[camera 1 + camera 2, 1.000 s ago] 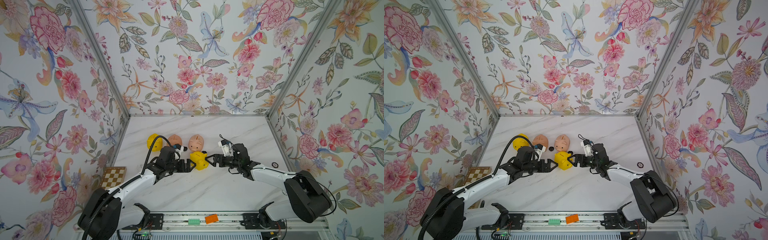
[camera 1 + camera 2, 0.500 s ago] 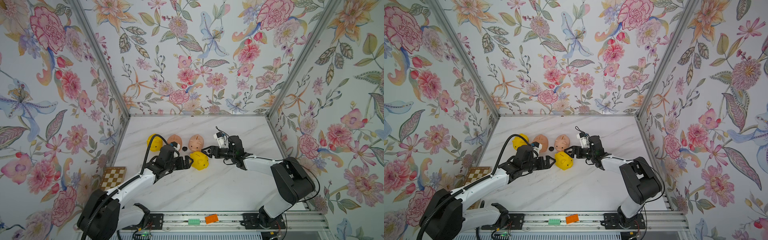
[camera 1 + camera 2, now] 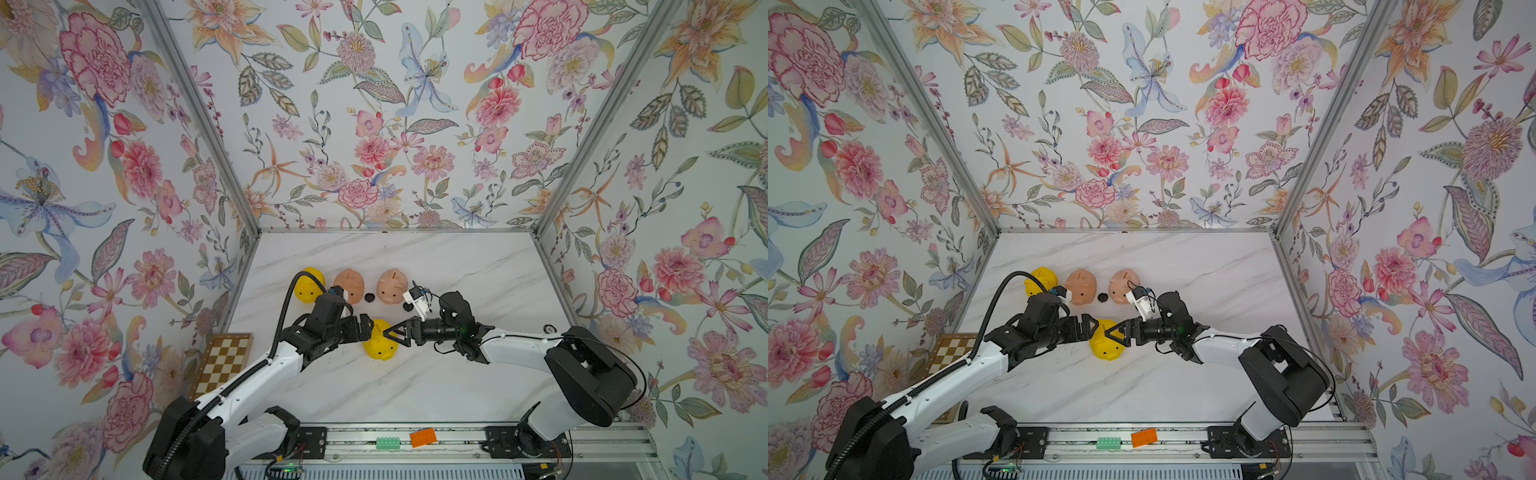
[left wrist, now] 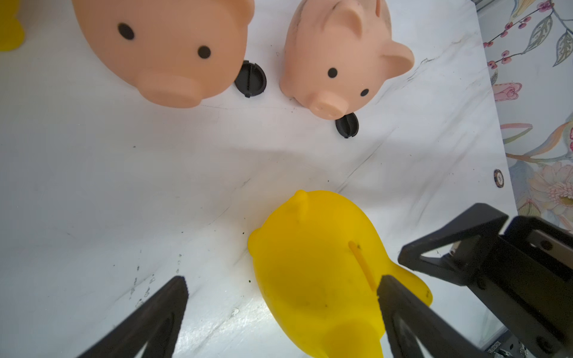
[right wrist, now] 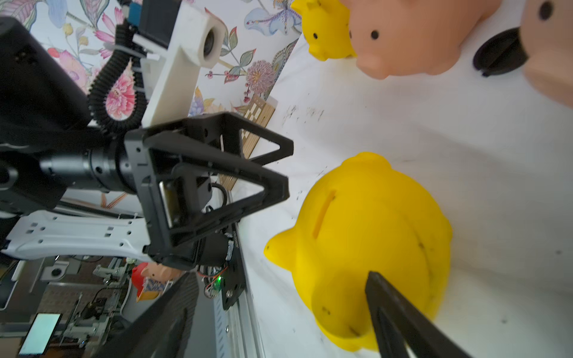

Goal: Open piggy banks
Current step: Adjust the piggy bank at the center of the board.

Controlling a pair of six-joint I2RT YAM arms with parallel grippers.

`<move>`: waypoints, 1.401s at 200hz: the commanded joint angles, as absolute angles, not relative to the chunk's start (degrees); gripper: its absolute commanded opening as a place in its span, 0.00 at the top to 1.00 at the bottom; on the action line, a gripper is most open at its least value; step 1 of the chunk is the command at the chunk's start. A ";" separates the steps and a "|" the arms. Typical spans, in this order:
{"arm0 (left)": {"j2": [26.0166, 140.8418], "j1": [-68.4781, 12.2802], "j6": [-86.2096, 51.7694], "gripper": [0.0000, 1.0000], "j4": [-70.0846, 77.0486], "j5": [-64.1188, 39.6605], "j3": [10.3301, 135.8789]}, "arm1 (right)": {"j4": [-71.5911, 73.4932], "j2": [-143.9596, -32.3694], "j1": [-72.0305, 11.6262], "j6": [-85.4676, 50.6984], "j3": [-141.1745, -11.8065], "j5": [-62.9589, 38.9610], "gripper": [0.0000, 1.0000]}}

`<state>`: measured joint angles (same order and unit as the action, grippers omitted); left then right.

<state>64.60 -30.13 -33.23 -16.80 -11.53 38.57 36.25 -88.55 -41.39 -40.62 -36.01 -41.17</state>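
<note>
At frame centre, my left gripper (image 3: 366, 327) and right gripper (image 3: 390, 334), both spread empty, flank a rounded yellow plastic piggy bank (image 3: 379, 348).

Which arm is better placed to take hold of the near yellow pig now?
Left, narrowly, I'd judge. In a top view the right gripper has its tips over the near yellow pig, but its wrist view shows one finger across the body. The left gripper, open, has more of the pig between its fingers.
</note>
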 commanded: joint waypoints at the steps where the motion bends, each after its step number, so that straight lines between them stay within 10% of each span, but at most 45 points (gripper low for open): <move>1: 63.79 -29.96 -31.08 0.01 -20.13 -11.88 40.92 | 42.14 -85.45 -39.68 -44.74 -33.08 -40.71 0.13; 147: 85.54 -52.56 -29.25 0.01 -49.14 16.32 70.04 | 23.91 -74.59 -27.45 -38.78 -29.74 -28.93 0.06; 280: 91.33 -55.83 -28.93 0.05 -57.74 18.88 74.24 | 24.76 -74.21 -26.02 -38.74 -28.38 -29.60 0.05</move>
<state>94.39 -55.22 -28.93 -53.95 16.60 74.15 24.62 -74.13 -26.22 -39.44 -29.02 -29.50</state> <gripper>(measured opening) 0.956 0.949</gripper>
